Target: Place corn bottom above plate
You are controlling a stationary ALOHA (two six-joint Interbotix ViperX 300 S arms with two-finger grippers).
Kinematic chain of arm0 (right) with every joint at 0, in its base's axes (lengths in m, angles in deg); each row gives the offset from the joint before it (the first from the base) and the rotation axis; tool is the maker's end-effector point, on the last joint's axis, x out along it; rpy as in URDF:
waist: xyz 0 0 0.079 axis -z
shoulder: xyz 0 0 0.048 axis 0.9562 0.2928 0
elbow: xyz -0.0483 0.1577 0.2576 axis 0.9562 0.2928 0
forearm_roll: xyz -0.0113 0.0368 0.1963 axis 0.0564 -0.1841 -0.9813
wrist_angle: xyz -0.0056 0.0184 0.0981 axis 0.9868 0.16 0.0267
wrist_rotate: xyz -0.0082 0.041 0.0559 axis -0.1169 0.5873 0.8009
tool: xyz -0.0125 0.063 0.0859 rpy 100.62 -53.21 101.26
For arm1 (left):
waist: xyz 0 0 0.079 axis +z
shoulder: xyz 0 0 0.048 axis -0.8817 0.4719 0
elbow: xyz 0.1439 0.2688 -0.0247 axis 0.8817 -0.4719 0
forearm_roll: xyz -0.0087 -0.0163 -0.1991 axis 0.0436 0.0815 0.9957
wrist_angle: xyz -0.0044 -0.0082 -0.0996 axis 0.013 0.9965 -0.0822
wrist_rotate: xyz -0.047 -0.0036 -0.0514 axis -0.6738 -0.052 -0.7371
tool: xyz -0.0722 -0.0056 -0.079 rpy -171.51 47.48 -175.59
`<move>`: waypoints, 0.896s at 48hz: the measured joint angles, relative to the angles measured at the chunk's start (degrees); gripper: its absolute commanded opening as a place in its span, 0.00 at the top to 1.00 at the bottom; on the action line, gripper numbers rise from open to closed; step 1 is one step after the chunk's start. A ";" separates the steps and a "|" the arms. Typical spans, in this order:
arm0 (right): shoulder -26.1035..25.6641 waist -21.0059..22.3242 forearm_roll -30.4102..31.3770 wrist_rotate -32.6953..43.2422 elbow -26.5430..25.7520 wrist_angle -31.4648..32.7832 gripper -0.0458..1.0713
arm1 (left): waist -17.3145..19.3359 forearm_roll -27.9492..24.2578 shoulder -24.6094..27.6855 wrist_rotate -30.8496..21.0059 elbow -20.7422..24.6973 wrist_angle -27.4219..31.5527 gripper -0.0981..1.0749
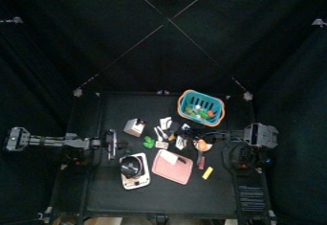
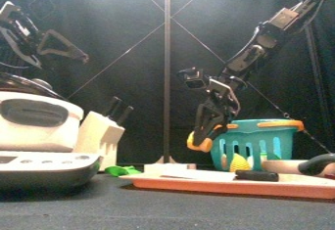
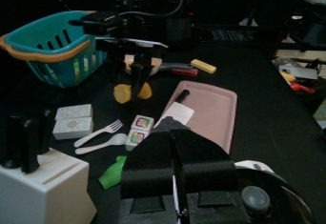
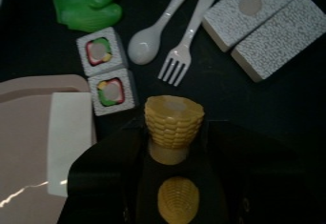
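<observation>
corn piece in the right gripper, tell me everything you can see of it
The corn is a short yellow cob section with rows of moulded kernels and a smooth pale yellow cut face; it looks like plastic. It stands roughly upright between the jaws of the right gripper, which grips its sides. In the left wrist view it sits low, just off the pink plate, on the side toward the teal basket; whether it touches the table is unclear.

Pink plate (image 1: pixel 174 167) — front (teal basket (image 1: pixel 202 102) behind).
</observation>
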 measured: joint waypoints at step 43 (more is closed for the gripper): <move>3.25 0.62 -2.11 0.00 -0.35 0.00 0.11 | -0.18 0.00 0.00 0.00 0.00 0.00 0.90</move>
